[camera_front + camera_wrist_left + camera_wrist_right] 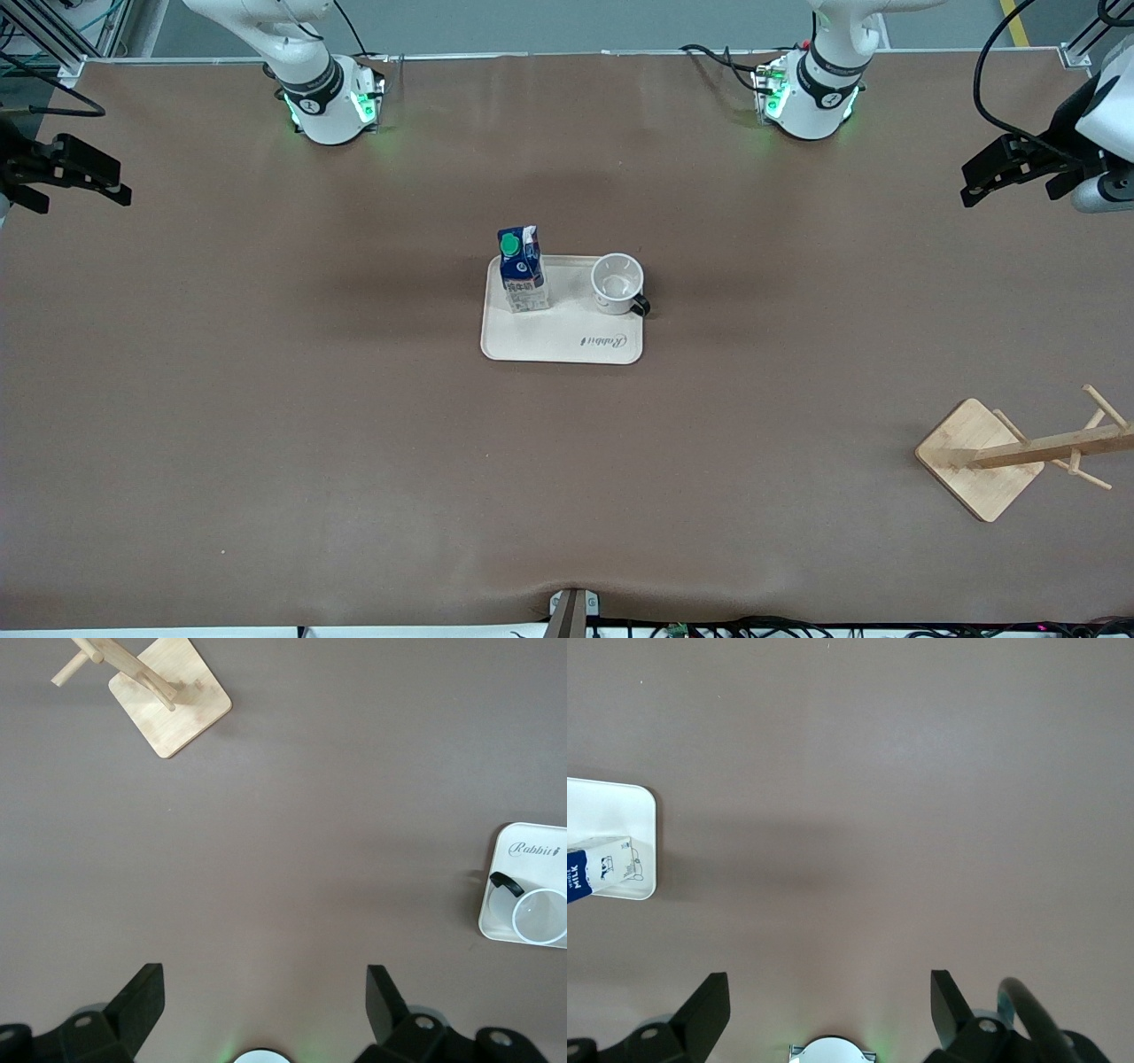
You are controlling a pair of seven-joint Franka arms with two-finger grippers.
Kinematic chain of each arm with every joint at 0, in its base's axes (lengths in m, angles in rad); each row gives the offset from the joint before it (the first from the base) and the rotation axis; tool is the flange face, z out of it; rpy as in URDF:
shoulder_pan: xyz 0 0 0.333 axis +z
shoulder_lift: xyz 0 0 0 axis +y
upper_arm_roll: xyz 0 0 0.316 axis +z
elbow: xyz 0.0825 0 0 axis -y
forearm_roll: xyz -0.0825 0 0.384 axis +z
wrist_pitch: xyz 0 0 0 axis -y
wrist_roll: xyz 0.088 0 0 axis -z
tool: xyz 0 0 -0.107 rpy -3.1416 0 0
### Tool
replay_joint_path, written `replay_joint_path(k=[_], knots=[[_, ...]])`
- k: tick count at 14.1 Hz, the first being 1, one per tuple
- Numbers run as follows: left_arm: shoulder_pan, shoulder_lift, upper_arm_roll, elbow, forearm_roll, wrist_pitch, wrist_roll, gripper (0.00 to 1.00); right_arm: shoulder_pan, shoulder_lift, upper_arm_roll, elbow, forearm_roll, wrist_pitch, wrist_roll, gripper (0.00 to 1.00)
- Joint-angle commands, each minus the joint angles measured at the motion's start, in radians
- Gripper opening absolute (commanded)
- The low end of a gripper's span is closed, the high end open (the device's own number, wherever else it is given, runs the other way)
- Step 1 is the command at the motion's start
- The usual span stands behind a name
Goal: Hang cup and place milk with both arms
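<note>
On the tray (549, 341) stood the milk (522, 271) and cup (617, 283); both grippers, left (997, 173) and right (89, 173), waited well apart from it, jaws spread.

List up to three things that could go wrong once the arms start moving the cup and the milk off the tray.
1. The milk stands tall and narrow on the tray; a sideways nudge from the open right gripper could topple it.
2. The cup stands beside the milk, so both arms reaching in together might collide.
3. The rack stands near the table's edge at the left arm's end; the open left gripper bumping it while hanging the cup could shift it.
</note>
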Motion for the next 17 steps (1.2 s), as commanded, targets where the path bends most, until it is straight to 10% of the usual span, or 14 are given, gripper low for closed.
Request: replay_joint_path(k=[1, 10, 17], knots=[[-0.002, 0.009, -0.005, 0.023, -0.003, -0.033, -0.001, 1.0, -0.025, -0.004, 0.016, 0.008, 0.015, -0.011, 0.003, 1.0], [-0.014, 0.032, -0.023, 0.012, -0.006, -0.041, -0.007, 1.0, -0.026, 0.013, 0.01, 0.006, 0.015, -0.01, 0.002, 1.0], [-0.013, 0.074, -0.308, -0.12, -0.022, 0.022, -0.539, 1.0, -0.023, 0.017, 0.011, 0.006, 0.013, -0.008, -0.001, 1.0]])
